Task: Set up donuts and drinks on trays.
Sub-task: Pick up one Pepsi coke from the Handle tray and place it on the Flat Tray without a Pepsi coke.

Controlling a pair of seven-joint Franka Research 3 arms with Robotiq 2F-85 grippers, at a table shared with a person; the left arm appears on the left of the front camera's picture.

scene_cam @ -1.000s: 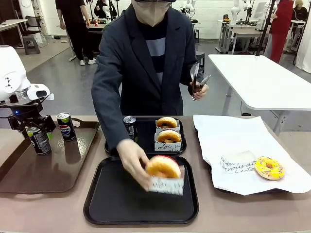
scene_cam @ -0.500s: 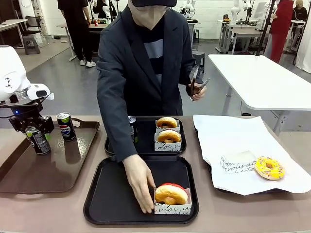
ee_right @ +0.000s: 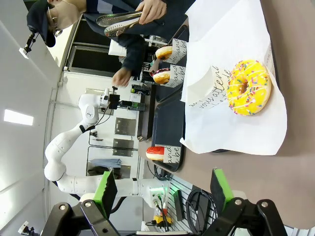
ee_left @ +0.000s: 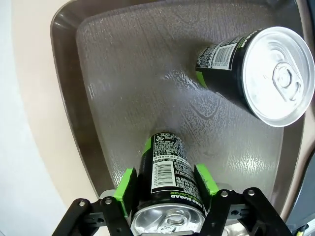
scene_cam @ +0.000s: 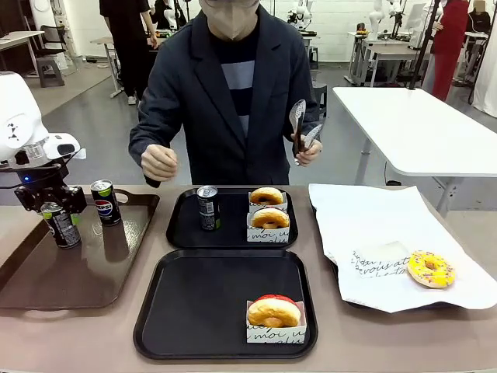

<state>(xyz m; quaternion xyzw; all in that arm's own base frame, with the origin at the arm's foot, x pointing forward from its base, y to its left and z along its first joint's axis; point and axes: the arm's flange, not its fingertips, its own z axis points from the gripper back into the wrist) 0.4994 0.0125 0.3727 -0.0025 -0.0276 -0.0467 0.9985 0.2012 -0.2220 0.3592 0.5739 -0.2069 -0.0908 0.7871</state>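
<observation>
The held can (ee_left: pixel 167 157) stands upright on the brown tray (scene_cam: pixel 46 287) at the robot's left. The left pincer (ee_left: pixel 166 186) is pinching it, with green pads pressed against opposite sides of its upper body. The high grip probably serves to lift it straight up and carry it to a black tray. A second can (scene_cam: pixel 105 202) stands just beside it on the same brown tray, apart from the pincer. The far tray (scene_cam: pixel 180 233) looks complete, with a third can (scene_cam: pixel 207 207) at its left and a back donut (scene_cam: pixel 266 196) and front donut (scene_cam: pixel 270 219) in sleeves beside it. The near tray (scene_cam: pixel 194 311) carries one red donut (scene_cam: pixel 273 312), sleeved, in its near right corner. The bare space around it is likely meant for another donut and a drink. The yellow donut (scene_cam: pixel 431 269) lies unsleeved on white paper (scene_cam: pixel 365 217) at the right of the tabletop, just beside an empty sleeve (scene_cam: pixel 379 263). The person behind the tabletop holds tongs (scene_cam: pixel 299 128) raised in one hand, presumably for that donut. The right pincer (ee_right: pixel 162 196) is spread wide with nothing between its fingers, well apart from the paper. The pads cover part of the held can's label, and in the front view the pincer only partly hides its top. A dark edge shows beneath the paper, and it belongs to a black tray. The glaze on the two far donuts is hard to make out.
</observation>
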